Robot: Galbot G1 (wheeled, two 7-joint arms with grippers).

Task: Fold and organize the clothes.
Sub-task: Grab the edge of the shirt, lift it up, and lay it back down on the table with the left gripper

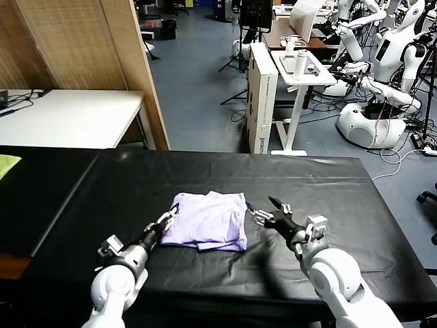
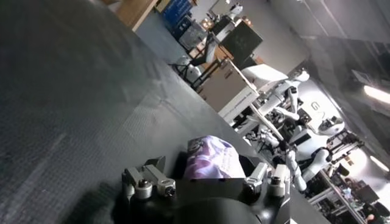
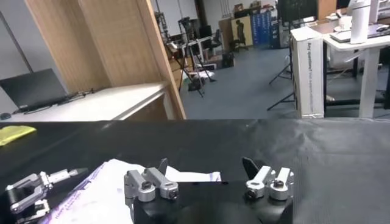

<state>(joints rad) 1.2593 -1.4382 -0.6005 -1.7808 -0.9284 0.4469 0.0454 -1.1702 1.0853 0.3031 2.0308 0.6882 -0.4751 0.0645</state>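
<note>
From the head camera you see the T-shirt (image 1: 210, 220) lying folded into a rough rectangle near the middle of the black table (image 1: 328, 198), pale lavender, wrinkled, with doubled layers showing along its near edge. Your left gripper (image 1: 169, 218) sits low over the table at the shirt's left edge, its fingers spread and their tips at or just touching the fabric; you cannot tell for certain whether they make contact. Your right gripper (image 1: 272, 209) is just beside the shirt's right edge, jaws wide apart, with one fingertip close to the cloth and nothing between the fingers. The shirt lies between the two claws. A yellow-green cloth scrap (image 1: 7, 164) rests at the far left, well apart from all this.

In the left wrist view, you look along the left gripper (image 2: 207, 173) and its two parted fingers (image 2: 149, 179). The T-shirt (image 2: 213, 161) lies just beyond them, showing a purple patterned print on the folded fabric. No cloth is pinched.

In the right wrist view, the right gripper (image 3: 210, 173) stands open over bare black table, holding nothing. The T-shirt (image 3: 103, 189) lies beside it, near one finger, and the left gripper (image 3: 36, 185) shows at the shirt's other side. The scrap (image 3: 15, 133) lies far off.
</note>
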